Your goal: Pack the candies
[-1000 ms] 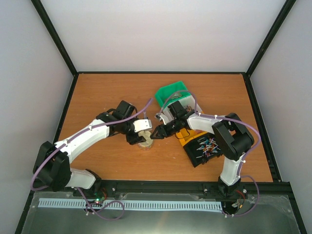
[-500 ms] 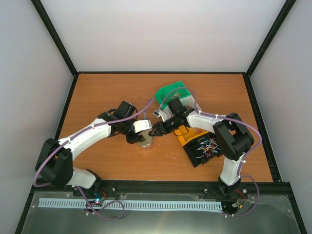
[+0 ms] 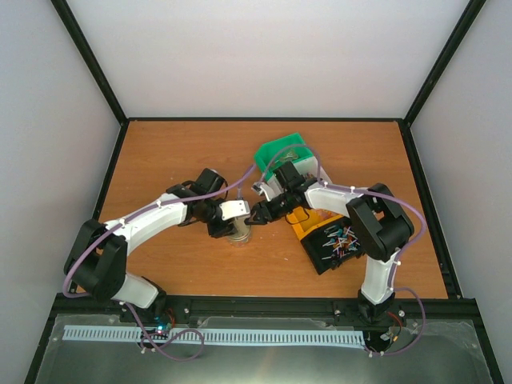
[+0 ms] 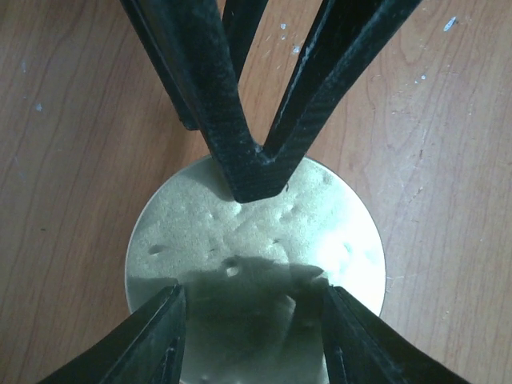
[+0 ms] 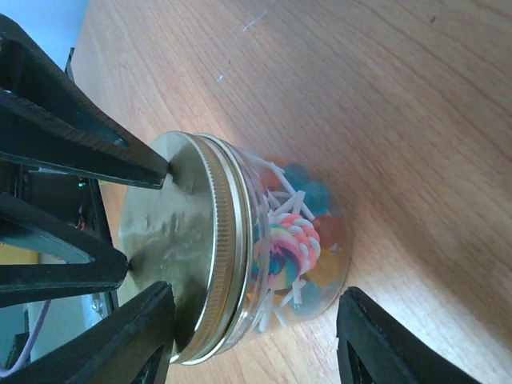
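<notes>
A small clear jar point(image 5: 296, 240) with a gold lid point(image 4: 256, 240) stands on the table; it also shows in the top view point(image 3: 238, 235). Inside it are candies point(image 5: 292, 244): a swirled lollipop and round coloured sweets on white sticks. More candies point(image 3: 336, 238) lie in a black bin. My left gripper point(image 4: 252, 290) is right over the lid, jaws apart, fingertips on the lid's top, holding nothing. My right gripper point(image 5: 256, 296) is open beside the jar, one finger point(image 4: 256, 172) touching the lid's far edge. In the top view both grippers, left point(image 3: 237, 218) and right point(image 3: 256, 214), meet at the jar.
A black bin point(image 3: 320, 256) and a yellow bin point(image 3: 302, 222) sit right of the jar under my right arm. A green bin point(image 3: 280, 150) stands behind them. Black frame rails edge the table.
My left arm has lowered its gripper a little over the jar's lid. My right gripper has stayed at the jar. The jar has not moved.
</notes>
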Tool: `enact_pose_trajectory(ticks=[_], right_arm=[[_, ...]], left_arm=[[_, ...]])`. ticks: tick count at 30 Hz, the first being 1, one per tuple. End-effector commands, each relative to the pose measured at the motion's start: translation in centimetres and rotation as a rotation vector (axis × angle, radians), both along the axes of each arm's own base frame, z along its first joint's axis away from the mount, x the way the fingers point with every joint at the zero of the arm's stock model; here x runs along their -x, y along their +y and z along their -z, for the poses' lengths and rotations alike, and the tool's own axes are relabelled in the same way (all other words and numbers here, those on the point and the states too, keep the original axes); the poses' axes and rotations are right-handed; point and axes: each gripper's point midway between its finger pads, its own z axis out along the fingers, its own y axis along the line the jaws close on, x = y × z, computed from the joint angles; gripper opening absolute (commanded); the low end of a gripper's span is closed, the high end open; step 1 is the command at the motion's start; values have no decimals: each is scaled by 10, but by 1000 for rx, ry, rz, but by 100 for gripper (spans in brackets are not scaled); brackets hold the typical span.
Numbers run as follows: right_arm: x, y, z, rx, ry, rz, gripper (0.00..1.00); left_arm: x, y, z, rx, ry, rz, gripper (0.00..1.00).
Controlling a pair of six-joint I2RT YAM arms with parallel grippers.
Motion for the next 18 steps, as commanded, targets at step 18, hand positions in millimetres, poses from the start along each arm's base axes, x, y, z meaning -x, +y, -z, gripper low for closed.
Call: enact_pose_trajectory(ticks=[18], right_arm=[[3,-9,25,23,-92,-25,53]], left_arm=[[8,12,21,-57,5,43,46]])
